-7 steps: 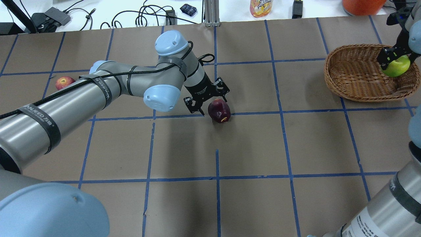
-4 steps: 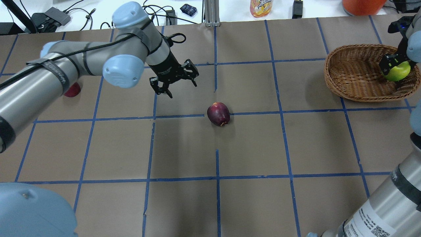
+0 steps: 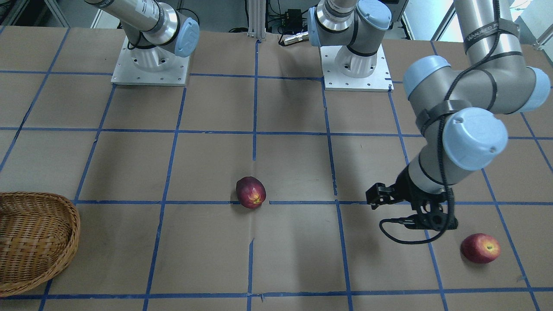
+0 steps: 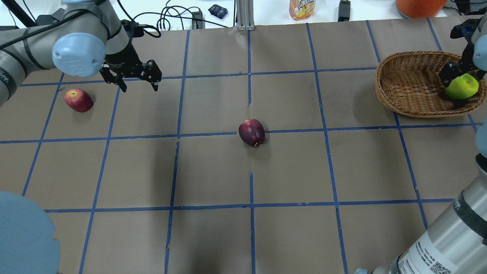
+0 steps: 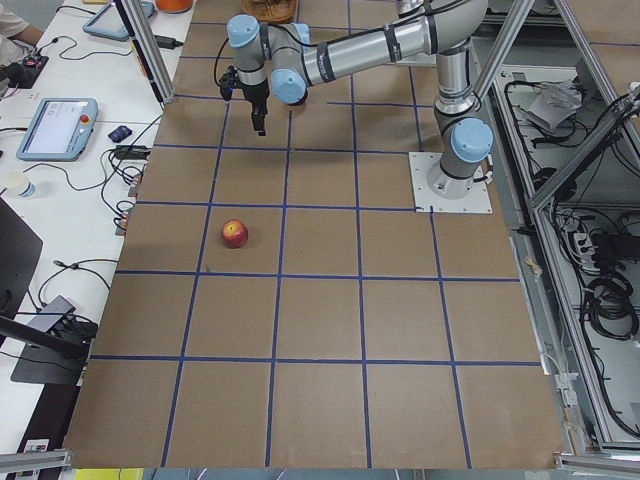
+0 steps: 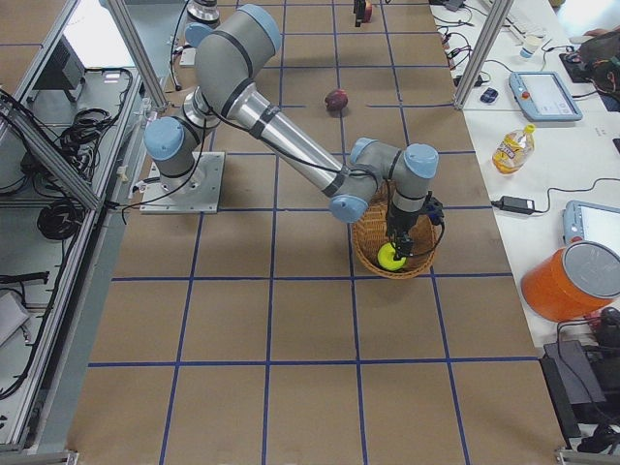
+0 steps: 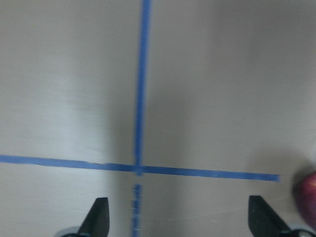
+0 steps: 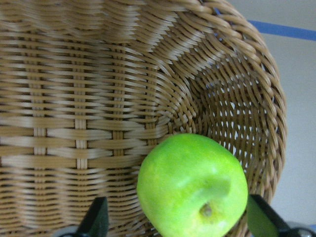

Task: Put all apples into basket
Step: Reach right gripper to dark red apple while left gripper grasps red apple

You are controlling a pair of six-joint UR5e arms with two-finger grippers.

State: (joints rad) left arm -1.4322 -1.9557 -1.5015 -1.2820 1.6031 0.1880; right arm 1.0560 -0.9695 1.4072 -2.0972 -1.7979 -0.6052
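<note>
Green apple point(image 8: 192, 185) btwn R gripper point(image 8: 177, 202) spread fingers.

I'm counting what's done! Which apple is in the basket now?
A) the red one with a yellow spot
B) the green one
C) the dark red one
B: the green apple sits inside the basket, while the dark red apple and the red-and-yellow apple lie out on the table.

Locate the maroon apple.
Overhead view: maroon apple sits mid-table at a blue tape line, between the red apple at left and basket at right.
</note>
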